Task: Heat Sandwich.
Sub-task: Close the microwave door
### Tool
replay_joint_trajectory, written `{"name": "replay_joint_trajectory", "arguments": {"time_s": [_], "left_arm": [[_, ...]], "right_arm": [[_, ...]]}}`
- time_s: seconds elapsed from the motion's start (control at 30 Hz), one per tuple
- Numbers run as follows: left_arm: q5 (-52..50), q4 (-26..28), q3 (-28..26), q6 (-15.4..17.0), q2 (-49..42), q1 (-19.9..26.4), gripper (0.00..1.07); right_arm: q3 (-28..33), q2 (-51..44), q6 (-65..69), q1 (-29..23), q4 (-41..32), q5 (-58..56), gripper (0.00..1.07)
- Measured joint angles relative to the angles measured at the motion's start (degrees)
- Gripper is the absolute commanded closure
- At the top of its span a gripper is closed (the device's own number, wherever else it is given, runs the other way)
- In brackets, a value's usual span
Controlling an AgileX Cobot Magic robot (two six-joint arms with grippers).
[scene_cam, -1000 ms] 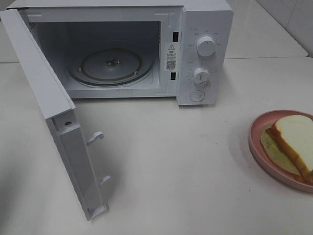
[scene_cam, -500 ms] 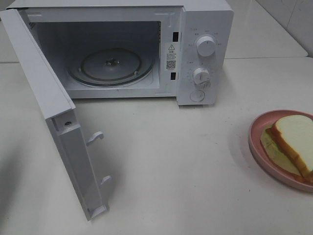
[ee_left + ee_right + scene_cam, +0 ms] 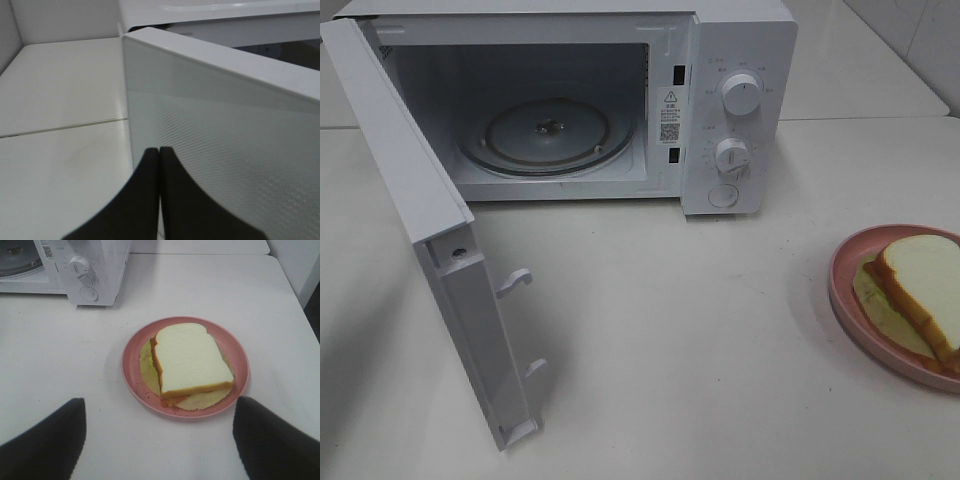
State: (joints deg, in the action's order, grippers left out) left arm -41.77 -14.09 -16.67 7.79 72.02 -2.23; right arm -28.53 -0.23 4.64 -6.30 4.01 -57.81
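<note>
The sandwich (image 3: 920, 285) (image 3: 190, 360), white bread with tan crust and a pale green-yellow layer, lies on a round pink plate (image 3: 850, 300) (image 3: 134, 371) at the right edge of the exterior view. My right gripper (image 3: 159, 432) hangs open just short of the plate, its two black fingers (image 3: 45, 440) spread wide and empty. In the left wrist view my left gripper (image 3: 159, 152) is shut on nothing, its tips close to the outer face of the open microwave door (image 3: 225, 140). Neither gripper shows in the exterior view.
The white microwave (image 3: 740, 60) stands at the back with its door (image 3: 430, 240) swung out to the left and a glass turntable (image 3: 545, 135) inside. Two knobs (image 3: 740, 95) sit on its right panel. A white table (image 3: 670, 330) carries everything.
</note>
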Motion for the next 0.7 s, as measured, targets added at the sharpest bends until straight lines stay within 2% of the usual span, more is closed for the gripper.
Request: {"name": "replay_joint_trajectory", "arguments": {"time_s": [0.03, 0.1, 0.17, 0.3, 0.5, 0.63, 0.7], "left_arm": [[0.0, 0.0, 0.0, 0.0, 0.0, 0.0, 1.07], [-5.2, -3.6, 0.0, 1.4, 3.6, 0.0, 1.07], [-8.4, -5.5, -0.3, 3.6, 6.6, 0.0, 1.07], [-9.6, -5.7, -1.2, 4.5, 9.2, -1.0, 1.07], [-10.0, -4.9, -2.9, 3.3, 12.7, -5.6, 1.07], [-10.1, -1.2, -5.2, 2.4, 16.9, -10.7, 1.07], [-10.1, -0.3, -5.6, 2.2, 17.5, -11.7, 1.07]], "right_arm": [[0.0, 0.0, 0.0, 0.0, 0.0, 0.0, 0.31], [0.0, 0.0, 0.0, 0.0, 0.0, 0.0, 0.31], [0.0, 0.0, 0.0, 0.0, 0.0, 0.0, 0.31], [0.0, 0.0, 0.0, 0.0, 0.0, 0.0, 0.31], [0.0, 0.0, 0.0, 0.0, 0.0, 0.0, 0.31], [0.0, 0.0, 0.0, 0.0, 0.0, 0.0, 0.31], [0.0, 0.0, 0.0, 0.0, 0.0, 0.0, 0.31]]}}
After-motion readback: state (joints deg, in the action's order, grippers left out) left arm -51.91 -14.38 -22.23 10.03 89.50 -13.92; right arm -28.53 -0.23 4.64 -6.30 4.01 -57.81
